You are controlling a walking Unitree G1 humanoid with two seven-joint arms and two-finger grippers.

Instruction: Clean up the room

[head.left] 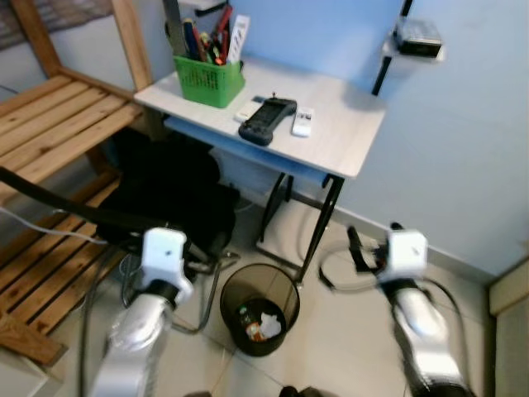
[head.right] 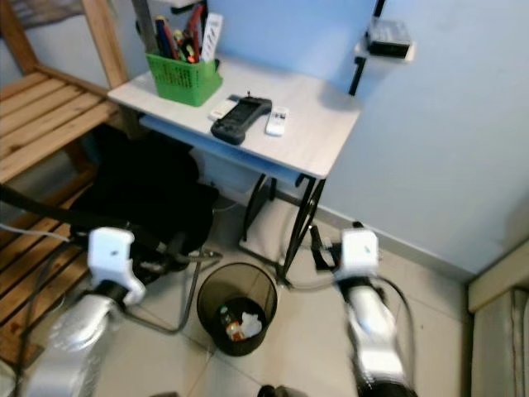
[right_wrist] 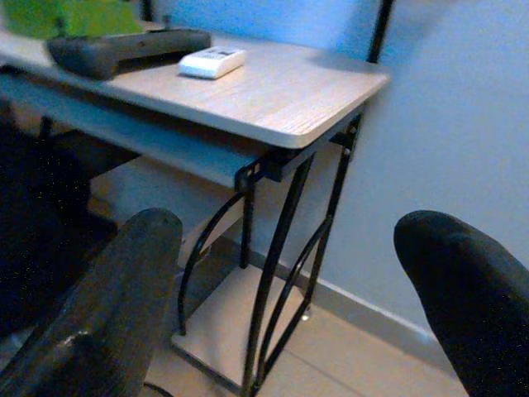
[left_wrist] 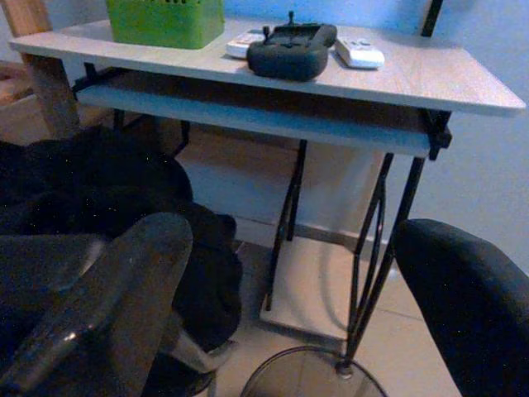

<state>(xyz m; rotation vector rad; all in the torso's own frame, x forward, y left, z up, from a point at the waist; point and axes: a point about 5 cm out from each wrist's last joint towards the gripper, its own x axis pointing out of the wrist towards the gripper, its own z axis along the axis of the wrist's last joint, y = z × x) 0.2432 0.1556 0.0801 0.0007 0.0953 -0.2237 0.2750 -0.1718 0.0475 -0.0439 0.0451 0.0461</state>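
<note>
Left gripper [left_wrist: 289, 306] hovering released near black mesh wastebasket [head.left: 259, 308] | right gripper [right_wrist: 289, 306] hanging released at right | black handheld controller [head.left: 267, 120] lying on far pale wooden desk [head.left: 347, 132]

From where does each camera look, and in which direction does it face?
Head eyes: look down at the desk, the bin and both silver arms.
Left wrist: low, faces the desk past the left gripper, fingers open.
Right wrist: low, faces the desk's corner past the right gripper, fingers open.
All share the black controller and the white remote.
</note>
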